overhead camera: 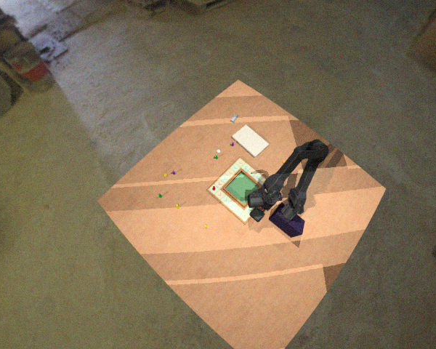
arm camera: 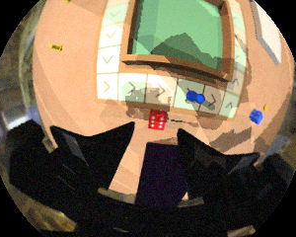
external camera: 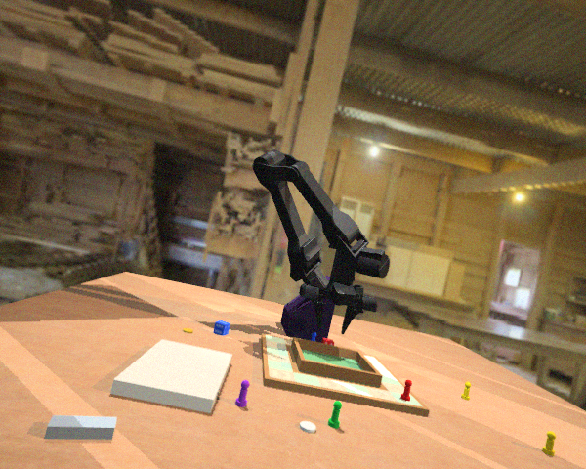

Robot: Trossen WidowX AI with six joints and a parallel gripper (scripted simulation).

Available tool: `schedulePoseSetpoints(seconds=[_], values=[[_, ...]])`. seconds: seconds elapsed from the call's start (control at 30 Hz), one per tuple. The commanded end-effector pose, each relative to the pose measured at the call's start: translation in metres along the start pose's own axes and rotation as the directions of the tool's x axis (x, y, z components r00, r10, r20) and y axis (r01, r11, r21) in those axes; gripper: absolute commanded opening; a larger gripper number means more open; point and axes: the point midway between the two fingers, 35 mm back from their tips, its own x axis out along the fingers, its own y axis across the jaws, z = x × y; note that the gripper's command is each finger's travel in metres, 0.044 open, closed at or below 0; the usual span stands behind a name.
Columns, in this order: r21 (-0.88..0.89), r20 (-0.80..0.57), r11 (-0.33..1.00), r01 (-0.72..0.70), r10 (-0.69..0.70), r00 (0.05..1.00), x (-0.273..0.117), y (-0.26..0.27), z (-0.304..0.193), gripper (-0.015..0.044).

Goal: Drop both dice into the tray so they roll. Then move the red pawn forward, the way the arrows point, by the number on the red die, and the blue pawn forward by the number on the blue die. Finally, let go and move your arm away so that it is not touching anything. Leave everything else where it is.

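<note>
The red die (arm camera: 157,119) (external camera: 327,341) lies on the table just outside the board (arm camera: 108,86) (external camera: 283,373). My gripper (arm camera: 156,128) is open and empty above it; in the wrist view the die shows just beyond and between the fingertips. The blue die (arm camera: 256,117) (external camera: 222,327) lies on the table beyond the board's corner. The blue pawn (arm camera: 194,97) (external camera: 313,336) stands on the board's row nearest the arm base. The red pawn (overhead camera: 214,187) (external camera: 406,390) stands at the opposite corner. The tray (overhead camera: 233,198) (external camera: 333,372) holds no dice in view.
A white slab (overhead camera: 250,140) (external camera: 172,375) lies beside the board. A grey block (external camera: 80,428), purple pawn (external camera: 242,395), green pawn (external camera: 335,414), white disc (external camera: 307,427) and yellow pawns (external camera: 466,391) (overhead camera: 206,226) stand or lie around. The dark purple arm base (overhead camera: 286,222) is close to the red die.
</note>
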Motion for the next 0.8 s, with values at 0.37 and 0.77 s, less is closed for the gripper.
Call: schedulePoseSetpoints(seconds=[0.37,0.77], values=[[-0.010,0.000,1.000,0.008,-0.008,1.000,0.023,-0.001,-0.001,0.0275],[-0.010,0.000,1.000,0.011,-0.011,1.000,0.038,-0.002,-0.002,0.0249]])
